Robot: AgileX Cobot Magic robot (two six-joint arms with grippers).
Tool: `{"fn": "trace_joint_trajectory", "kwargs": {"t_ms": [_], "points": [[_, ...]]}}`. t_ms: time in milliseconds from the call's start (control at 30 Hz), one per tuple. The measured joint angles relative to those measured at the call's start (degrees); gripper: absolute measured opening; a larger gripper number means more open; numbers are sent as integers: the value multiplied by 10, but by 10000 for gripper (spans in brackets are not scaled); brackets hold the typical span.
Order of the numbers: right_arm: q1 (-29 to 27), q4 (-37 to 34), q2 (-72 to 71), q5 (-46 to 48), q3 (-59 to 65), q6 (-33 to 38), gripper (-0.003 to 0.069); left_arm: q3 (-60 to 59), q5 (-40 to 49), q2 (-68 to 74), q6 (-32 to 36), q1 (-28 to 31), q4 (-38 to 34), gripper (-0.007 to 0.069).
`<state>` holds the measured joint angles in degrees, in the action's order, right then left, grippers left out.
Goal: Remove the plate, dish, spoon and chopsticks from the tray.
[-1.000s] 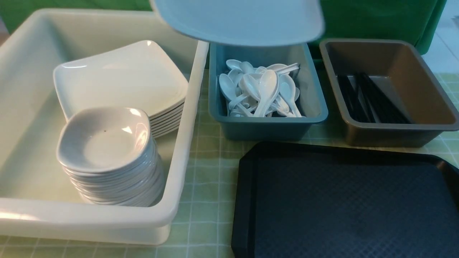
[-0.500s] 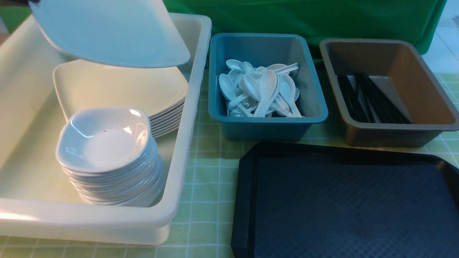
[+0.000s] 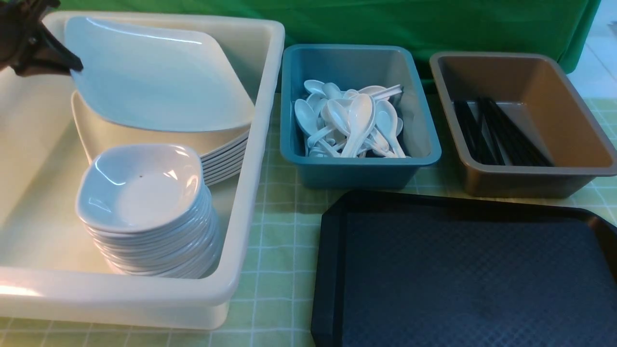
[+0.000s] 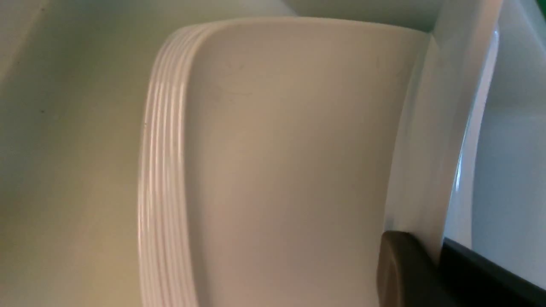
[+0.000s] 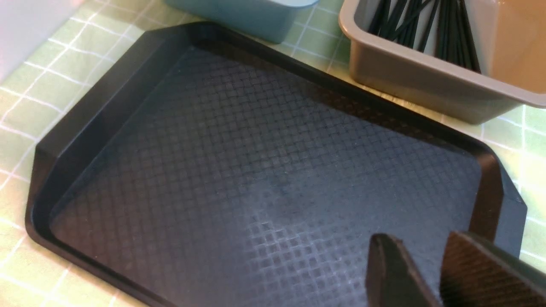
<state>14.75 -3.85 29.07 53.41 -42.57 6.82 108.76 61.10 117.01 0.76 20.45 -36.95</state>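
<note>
At upper left of the front view the left gripper (image 3: 72,67) is clamping the plate (image 3: 154,82) by its left edge, holding it tilted just above the stack (image 3: 221,159) in the tub (image 3: 241,231), while the right gripper (image 5: 431,264), jaws slightly apart, is hovering over the tray (image 5: 106,106).

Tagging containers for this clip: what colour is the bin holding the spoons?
The spoon bin is teal blue, clearest in the front view.

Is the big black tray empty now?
Empty. The tray shows only bare diamond pattern in the front and right wrist views.
</note>
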Motion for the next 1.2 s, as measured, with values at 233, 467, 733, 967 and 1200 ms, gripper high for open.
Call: {"fn": "trace_joint_trajectory", "kwargs": {"t_ms": [233, 467, 733, 967, 1200], "points": [[0, 0, 0, -9, 0, 0, 197, 0, 14, 10, 1, 0, 64, 34], [0, 0, 0, -25, 0, 0, 190, 0, 28, 10, 6, 0, 100, 230], [0, 2, -1, 29, -40, 20, 24, 33, 77, -7, 7, 0, 115, 384], [0, 8, -2, 58, -54, 18, 3, 46, 82, -78, 29, 0, 120, 69], [0, -11, -46, -142, 78, 18, 3, 45, 84, -174, 73, -23, 123, -12]]}}
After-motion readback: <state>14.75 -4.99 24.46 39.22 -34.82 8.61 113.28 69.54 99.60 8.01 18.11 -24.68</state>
